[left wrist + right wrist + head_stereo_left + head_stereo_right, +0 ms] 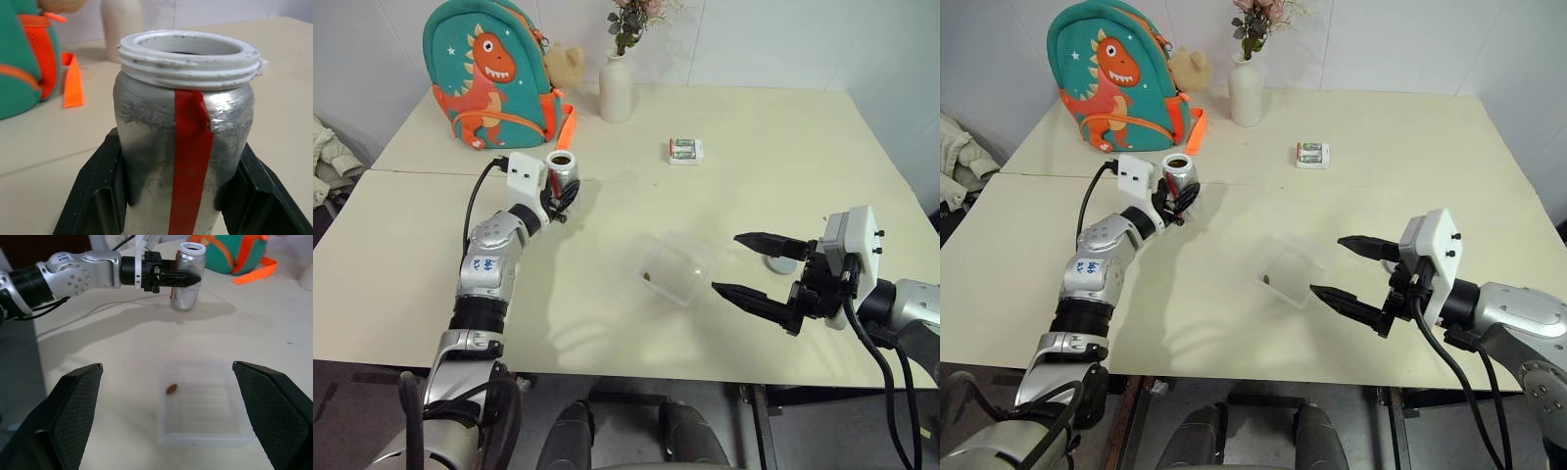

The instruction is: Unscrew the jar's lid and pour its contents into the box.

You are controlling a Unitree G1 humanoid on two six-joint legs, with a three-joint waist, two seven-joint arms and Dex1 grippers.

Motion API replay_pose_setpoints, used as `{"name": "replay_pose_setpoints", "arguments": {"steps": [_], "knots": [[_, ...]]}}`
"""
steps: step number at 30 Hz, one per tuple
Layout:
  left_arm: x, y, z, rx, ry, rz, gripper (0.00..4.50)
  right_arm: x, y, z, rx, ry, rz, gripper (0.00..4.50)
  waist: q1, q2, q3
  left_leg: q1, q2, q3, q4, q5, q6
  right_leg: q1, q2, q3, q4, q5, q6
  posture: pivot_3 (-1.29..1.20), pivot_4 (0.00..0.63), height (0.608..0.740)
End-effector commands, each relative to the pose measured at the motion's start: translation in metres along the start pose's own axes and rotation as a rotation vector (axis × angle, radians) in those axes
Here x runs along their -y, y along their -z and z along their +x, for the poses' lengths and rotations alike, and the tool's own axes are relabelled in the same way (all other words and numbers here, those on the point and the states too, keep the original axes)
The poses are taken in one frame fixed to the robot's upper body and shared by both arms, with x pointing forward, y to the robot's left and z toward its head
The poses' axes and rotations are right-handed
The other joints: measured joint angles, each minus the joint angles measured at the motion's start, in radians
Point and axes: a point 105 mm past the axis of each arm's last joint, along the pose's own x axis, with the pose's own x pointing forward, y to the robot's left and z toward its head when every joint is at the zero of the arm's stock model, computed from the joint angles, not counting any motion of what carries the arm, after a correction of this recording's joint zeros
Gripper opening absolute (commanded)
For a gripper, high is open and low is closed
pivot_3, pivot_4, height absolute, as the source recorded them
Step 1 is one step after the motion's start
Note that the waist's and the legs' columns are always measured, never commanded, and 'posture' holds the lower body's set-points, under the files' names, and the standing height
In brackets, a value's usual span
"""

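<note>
Surface: a cream table (724, 147) against a white wall, with every place below given from the box.
Box: the clear box (677, 266) lies near the front of the table, with one small brown bit (171, 389) on its floor.
Jar: the silver jar (562, 174) with a red strip stands upright, well apart from the box on its far left side; its threaded mouth is uncovered and it looks dark inside.
Left gripper: the left gripper (561, 196) is clamped tight around the jar's body.
Right gripper: the right gripper (749, 265) hangs just right of the box, its fingers spread wide and holding nothing.
Lid: something pale lies behind the right gripper, right of the box; whether it is the lid I cannot tell.
Step in hand: setting the jar down upright on the table, away from the box, and letting go of it.
Around: a dinosaur backpack (489, 70), a white vase (616, 86) and a small packet (685, 150) sit far behind the box.
In the way: nothing lies between jar and box; the right gripper is the nearest thing to it.
</note>
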Motion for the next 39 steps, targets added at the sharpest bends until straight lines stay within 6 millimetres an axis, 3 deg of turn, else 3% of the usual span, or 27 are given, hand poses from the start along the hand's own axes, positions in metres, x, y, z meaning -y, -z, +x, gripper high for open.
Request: {"name": "replay_pose_setpoints", "arguments": {"steps": [1, 8, 16, 23, 31, 35, 36, 39], "knots": [[-0.001, -0.012, -0.007, 0.063, -0.008, 0.027, 1.97, -0.003, -0.010, -0.003, 0.012, 0.004, -0.036, 4.47, 0.000, 0.000, 0.000, 0.000, 0.000, 0.000, 0.000, 0.000, 0.000, 0.000, 0.000, 0.000, -0.001, 0.000, 0.000, 0.00, 0.150, 0.740], [0.006, 0.007, -0.015, 0.045, 0.037, 0.075, 1.97, 0.002, -0.006, -0.002, 0.008, 0.003, -0.030, 4.47, 0.001, 0.000, 0.000, 0.001, 0.001, 0.001, 0.000, 0.000, 0.000, 0.003, 0.000, 0.000, -0.007, 0.001, -0.001, 0.00, 0.150, 0.740], [-0.004, 0.012, -0.021, 0.035, 0.017, 0.086, 4.45, 0.007, -0.005, 0.001, 0.020, -0.009, -0.028, 4.50, 0.000, 0.000, 0.000, 0.001, 0.001, 0.001, -0.001, 0.000, 0.001, 0.003, 0.000, 0.000, -0.008, 0.001, -0.001, 0.00, 0.150, 0.740], [-0.010, 0.008, -0.036, 0.021, 0.031, 0.139, 4.45, 0.010, -0.003, 0.006, 0.035, -0.022, -0.033, 4.50, -0.002, 0.000, 0.000, 0.001, 0.001, 0.001, -0.002, 0.000, 0.001, 0.003, 0.000, 0.000, -0.009, 0.001, -0.001, 0.00, 0.150, 0.740], [-0.015, 0.005, -0.086, -0.031, 0.112, 0.252, 4.45, 0.013, 0.003, 0.003, 0.020, -0.035, -0.043, 4.50, -0.002, 0.000, 0.000, 0.001, 0.002, 0.002, -0.004, -0.001, 0.000, 0.002, 0.000, 0.000, -0.010, 0.000, -0.002, 0.00, 0.150, 0.740], [0.000, -0.016, -0.111, 0.023, 0.307, 0.469, 4.45, 0.016, 0.005, 0.000, -0.002, -0.056, -0.077, 4.50, -0.002, 0.000, 0.000, 0.001, 0.002, 0.002, -0.004, -0.001, 0.000, 0.002, 0.000, -0.001, -0.011, -0.004, -0.011, 0.00, 0.150, 0.740], [0.005, -0.018, -0.114, 0.028, 0.364, 0.530, 4.45, 0.018, 0.006, -0.001, -0.007, -0.060, -0.088, 4.50, -0.002, 0.000, 0.000, 0.001, 0.003, 0.003, -0.005, -0.001, 0.000, 0.002, 0.000, -0.001, -0.013, -0.008, -0.020, 0.00, 0.150, 0.740], [0.012, -0.023, -0.118, 0.019, 0.508, 0.628, 4.45, 0.023, 0.007, -0.004, -0.021, -0.073, -0.124, 4.50, 0.001, 0.000, 0.000, 0.002, 0.004, 0.005, -0.006, -0.001, 0.001, 0.004, -0.002, -0.001, -0.017, -0.007, -0.022, 0.00, 0.150, 0.740]]}}
